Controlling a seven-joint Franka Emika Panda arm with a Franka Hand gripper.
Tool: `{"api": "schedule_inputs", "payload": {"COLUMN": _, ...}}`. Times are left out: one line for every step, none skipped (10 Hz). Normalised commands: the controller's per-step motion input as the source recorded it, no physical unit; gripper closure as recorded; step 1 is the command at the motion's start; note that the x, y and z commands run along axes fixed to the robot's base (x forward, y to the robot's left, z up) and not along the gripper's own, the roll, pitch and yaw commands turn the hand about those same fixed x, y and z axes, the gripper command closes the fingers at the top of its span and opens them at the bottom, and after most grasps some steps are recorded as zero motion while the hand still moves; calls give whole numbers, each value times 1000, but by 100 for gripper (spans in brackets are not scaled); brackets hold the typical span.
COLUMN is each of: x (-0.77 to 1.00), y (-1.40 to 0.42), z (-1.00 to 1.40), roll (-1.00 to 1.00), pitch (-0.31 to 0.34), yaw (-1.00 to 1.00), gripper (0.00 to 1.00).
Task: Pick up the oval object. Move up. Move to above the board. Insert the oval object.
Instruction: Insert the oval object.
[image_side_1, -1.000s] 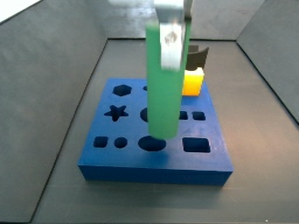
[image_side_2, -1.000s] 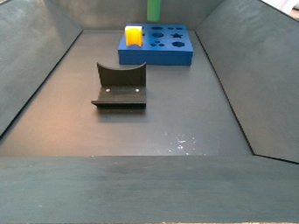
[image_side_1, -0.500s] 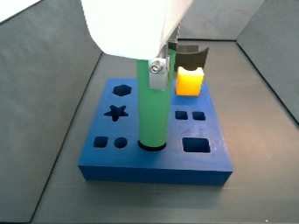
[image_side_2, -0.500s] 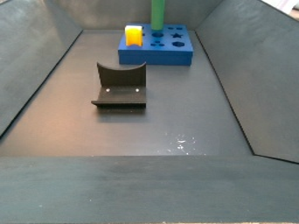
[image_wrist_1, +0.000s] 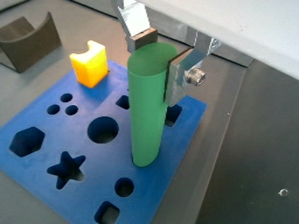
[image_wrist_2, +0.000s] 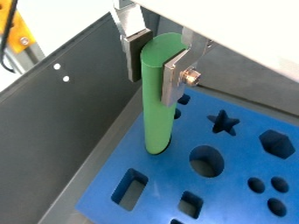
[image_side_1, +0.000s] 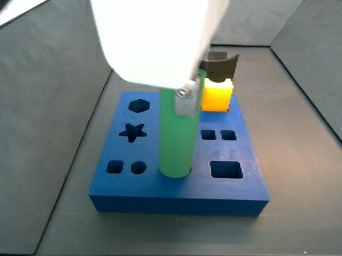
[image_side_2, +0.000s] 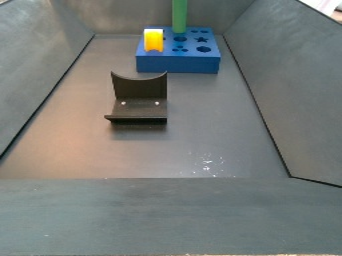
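I observe the hand (image_wrist_1: 163, 58) above the board (image_wrist_1: 52, 122), its two silver fingers (image_wrist_2: 128, 39) clamped on the upper end of the oval object (image_wrist_1: 145, 109). The green peg stands upright, its lower end seated in a cut-out along the board's edge in both wrist views. A yellow block (image_side_1: 218, 95) stands at the board's far corner. The fixture (image_side_2: 136, 98) stands well apart on the table (image_side_2: 187, 140).

Claw (image_wrist_1: 160, 54) points straight down, wrist housing vertical above it. Both silver fingers (image_wrist_2: 128, 39) are closed against the upper end of the green peg (image_wrist_1: 146, 109), one on each side, in both wrist views.
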Motion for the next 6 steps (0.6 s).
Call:
{"api": "schedule_inputs", "payload": {"x": 0, "y": -143, "z": -720, "roll": 0, "pitch": 0, "yaw": 0, "gripper": 100}}
{"api": "schedule_inputs", "payload": {"x": 0, "y": -160, "z": -1000, "roll": 34, "pitch": 50, "yaw": 0, "gripper": 100}}
{"api": "schedule_inputs", "payload": {"x": 0, "y": -169, "z": -1000, "roll": 54, "pitch": 59, "yaw": 0, "gripper": 100}}
{"api": "schedule_inputs", "payload": {"x": -126, "y": 69, "z": -517, "roll": 20, "pitch": 96, "yaw": -163, "gripper": 100}}
{"api": "schedule_inputs", "payload": {"x": -43, "y": 0, "z": 0, "roll": 0, "pitch": 13, "yaw": 0, "gripper": 100}}
{"api": "schedule_inputs", "payload": {"x": -34, "y": 0, "z": 0, "roll": 16, "pitch": 0, "yaw": -34, "gripper": 100}}
